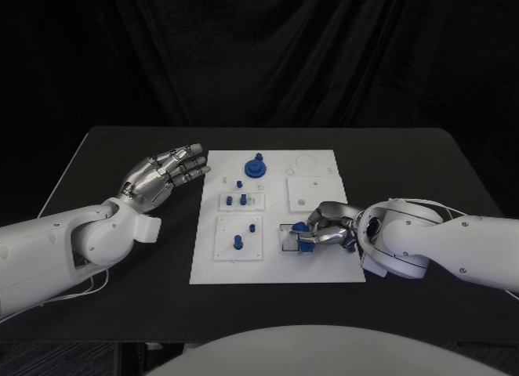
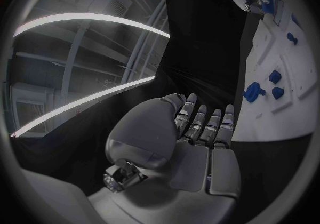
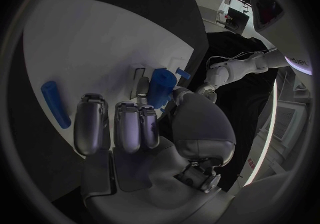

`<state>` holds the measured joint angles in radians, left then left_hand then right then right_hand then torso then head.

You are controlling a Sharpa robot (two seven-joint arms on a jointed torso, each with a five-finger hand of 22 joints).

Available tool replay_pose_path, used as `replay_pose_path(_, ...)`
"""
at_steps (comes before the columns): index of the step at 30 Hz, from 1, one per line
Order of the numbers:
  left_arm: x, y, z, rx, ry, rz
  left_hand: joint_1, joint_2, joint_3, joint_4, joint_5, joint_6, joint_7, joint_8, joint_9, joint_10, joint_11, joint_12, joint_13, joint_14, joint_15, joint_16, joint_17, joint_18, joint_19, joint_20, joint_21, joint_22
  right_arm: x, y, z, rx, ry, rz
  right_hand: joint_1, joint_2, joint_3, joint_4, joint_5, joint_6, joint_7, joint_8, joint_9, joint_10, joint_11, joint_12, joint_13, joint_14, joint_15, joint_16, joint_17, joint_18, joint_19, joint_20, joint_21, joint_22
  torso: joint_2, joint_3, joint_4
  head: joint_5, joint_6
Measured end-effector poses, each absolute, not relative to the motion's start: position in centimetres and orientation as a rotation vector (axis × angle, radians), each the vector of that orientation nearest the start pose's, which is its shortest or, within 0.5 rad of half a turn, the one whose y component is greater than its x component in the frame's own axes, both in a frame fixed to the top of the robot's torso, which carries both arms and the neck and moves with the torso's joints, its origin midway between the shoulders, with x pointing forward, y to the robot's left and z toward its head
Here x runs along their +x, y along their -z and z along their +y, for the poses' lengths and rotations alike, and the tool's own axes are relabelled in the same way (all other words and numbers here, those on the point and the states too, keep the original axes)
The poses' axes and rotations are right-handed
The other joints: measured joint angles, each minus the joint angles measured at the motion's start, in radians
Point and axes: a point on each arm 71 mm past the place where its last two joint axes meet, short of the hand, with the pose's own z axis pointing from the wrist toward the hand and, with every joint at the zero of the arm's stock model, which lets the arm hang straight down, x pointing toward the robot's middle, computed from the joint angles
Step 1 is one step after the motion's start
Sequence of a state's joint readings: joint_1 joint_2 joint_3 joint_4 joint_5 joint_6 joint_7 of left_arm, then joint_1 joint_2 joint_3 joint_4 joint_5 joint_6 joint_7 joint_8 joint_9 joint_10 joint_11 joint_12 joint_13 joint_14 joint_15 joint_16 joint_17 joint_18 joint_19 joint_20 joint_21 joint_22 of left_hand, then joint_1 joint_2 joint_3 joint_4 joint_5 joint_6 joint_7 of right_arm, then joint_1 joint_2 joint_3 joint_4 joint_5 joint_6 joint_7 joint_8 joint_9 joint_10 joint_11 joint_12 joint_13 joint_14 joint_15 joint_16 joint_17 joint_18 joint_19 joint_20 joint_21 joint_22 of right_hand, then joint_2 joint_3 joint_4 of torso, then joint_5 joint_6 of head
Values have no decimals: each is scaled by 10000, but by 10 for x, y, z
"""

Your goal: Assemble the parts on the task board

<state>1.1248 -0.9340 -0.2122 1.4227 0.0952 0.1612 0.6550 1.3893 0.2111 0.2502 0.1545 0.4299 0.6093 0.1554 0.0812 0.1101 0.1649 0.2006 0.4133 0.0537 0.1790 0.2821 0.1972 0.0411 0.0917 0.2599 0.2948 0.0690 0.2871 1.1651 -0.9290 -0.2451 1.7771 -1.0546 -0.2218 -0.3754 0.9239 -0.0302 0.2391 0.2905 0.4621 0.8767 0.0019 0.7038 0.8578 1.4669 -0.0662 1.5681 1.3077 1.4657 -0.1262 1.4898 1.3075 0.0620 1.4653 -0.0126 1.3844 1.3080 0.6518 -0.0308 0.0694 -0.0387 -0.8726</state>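
Note:
The white task board (image 1: 328, 266) lies mid-table. My right hand (image 1: 331, 226) is low over its near right corner and pinches a short blue cylinder part (image 1: 306, 244) between thumb and fingers; the right wrist view shows this part (image 3: 160, 86) upright against the board (image 3: 100, 32). My left hand (image 1: 165, 174) hovers just off the board's far left edge with fingers spread and nothing in it; the left wrist view shows its bare palm (image 2: 200, 138) beside the board (image 2: 293, 112). A round blue gear-like part (image 1: 255, 167) stands at the board's far side.
Small blue pegs (image 1: 244, 199) stand in the left modules. A long blue piece (image 3: 55, 104) lies by the board's edge. Bare black table (image 1: 124, 149) surrounds the board.

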Motion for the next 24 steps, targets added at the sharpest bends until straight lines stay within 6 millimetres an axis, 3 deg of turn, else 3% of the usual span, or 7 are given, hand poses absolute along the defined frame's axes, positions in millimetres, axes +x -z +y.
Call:
replay_pose_path(11, 450, 259, 273, -11944, 18678, 14193, 0, 0, 0, 0, 0, 0, 0, 0, 0, 0, 0, 0, -1, 0, 0, 0, 0, 0, 0, 0, 0, 0, 389, 272, -186, 2381, -6625, 22340, -846, 300, -507, 14, -1274, 41, 3, -117, 136, 0, 0, 0, 4, 0, 0, -67, 0, 0, 0, 0, -96, 0, -6, 4, 2, 12, 0)
replay_pose_path(17, 450, 260, 273, -11965, 18670, 14204, 0, 0, 0, 0, 0, 0, 0, 0, -1, 0, 0, 0, -1, 0, 0, 0, -1, 0, 0, 0, 0, 1, 389, 272, -185, 2381, -6621, 22332, -1634, 375, -1168, 1, -2167, 3, 40, -242, 209, -40, 40, 0, 3, -8, 68, -67, 0, 1, 0, 0, -176, 0, -8, 8, 1, 34, 0)
replay_pose_path(24, 449, 261, 273, -12005, 18655, 14225, 0, 0, 0, 0, 0, 0, 0, 0, -1, 0, 0, 0, -1, 0, 0, 0, -1, 0, 0, 0, 0, 1, 389, 272, -185, 2368, -6623, 22327, -1728, 395, -1599, 15, -2822, 3, 40, -301, 254, -13, 66, 0, 2, -8, 68, -67, 0, 0, 0, 0, -176, 0, -5, 8, -9, 39, 0)
